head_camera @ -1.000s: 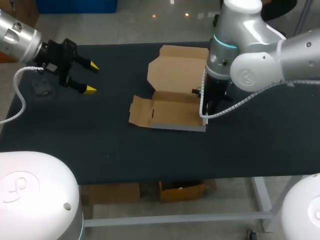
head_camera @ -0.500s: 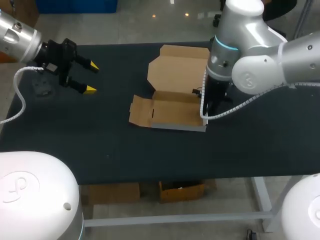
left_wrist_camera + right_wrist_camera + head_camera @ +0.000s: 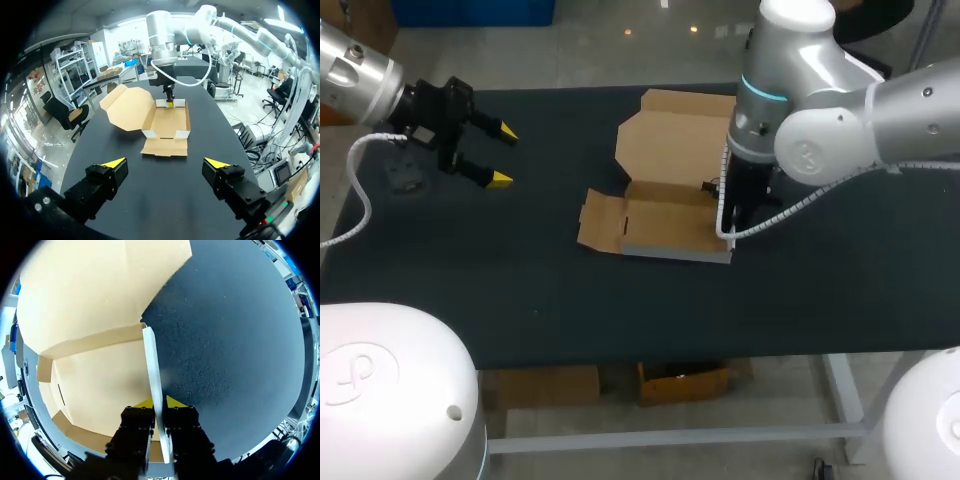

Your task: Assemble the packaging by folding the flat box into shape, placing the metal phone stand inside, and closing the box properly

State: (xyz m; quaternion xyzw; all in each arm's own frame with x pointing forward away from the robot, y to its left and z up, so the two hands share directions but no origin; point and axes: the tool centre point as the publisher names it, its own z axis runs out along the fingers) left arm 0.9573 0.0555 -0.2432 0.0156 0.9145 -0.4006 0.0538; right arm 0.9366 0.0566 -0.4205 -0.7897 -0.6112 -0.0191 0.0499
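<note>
The brown cardboard box (image 3: 665, 218) lies at the table's middle with its lid (image 3: 675, 140) spread flat behind it and its left flap (image 3: 602, 222) flat on the table. My right gripper (image 3: 727, 218) points down at the box's right side. In the right wrist view this gripper (image 3: 159, 404) is shut on the upright white-edged right side wall (image 3: 151, 365), one finger inside the box and one outside. My left gripper (image 3: 500, 155) hangs open over the table's far left, well away from the box (image 3: 165, 122), with nothing between its fingers (image 3: 114, 163).
A small dark object (image 3: 406, 180) lies on the table under my left arm, near the left edge. The black table (image 3: 520, 290) is bare in front of the box and to its right.
My right arm has shifted slightly down at the box's right wall. The left arm and the box's lid have not moved.
</note>
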